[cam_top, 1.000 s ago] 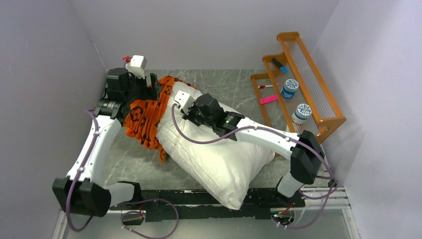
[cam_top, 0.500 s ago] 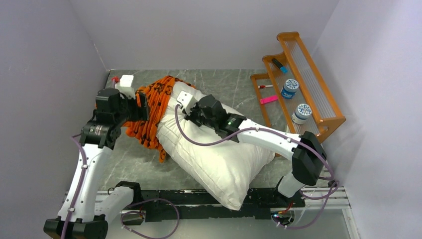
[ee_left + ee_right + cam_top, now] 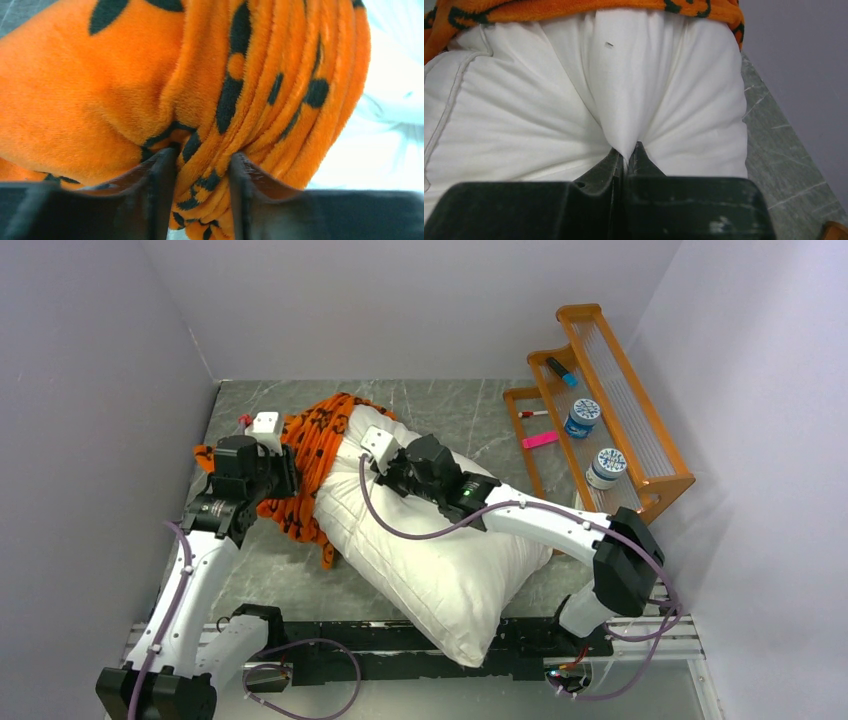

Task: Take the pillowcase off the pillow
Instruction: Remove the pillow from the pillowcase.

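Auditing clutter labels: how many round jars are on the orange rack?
2. The far jar sits about midway along the rack. The near jar sits toward the end closer to the arms. No others show, and nothing seems to be hiding more.

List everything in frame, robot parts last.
pillowcase: 1, orange, dark print, bunched on pillow's far end
pillow: 1, white, diagonal across table centre
table: 1, grey marbled, under everything
rack: 1, orange, stepped, right side
jars: 2, blue-white lids, on rack
marker: 1, dark, blue cap, rack's upper step
pink item: 1, pink, rack's lower step
thin pen: 1, red-tipped, rack's lower step
left gripper: 1, black, closed on pillowcase fold
right gripper: 1, black, pinching pillow fabric
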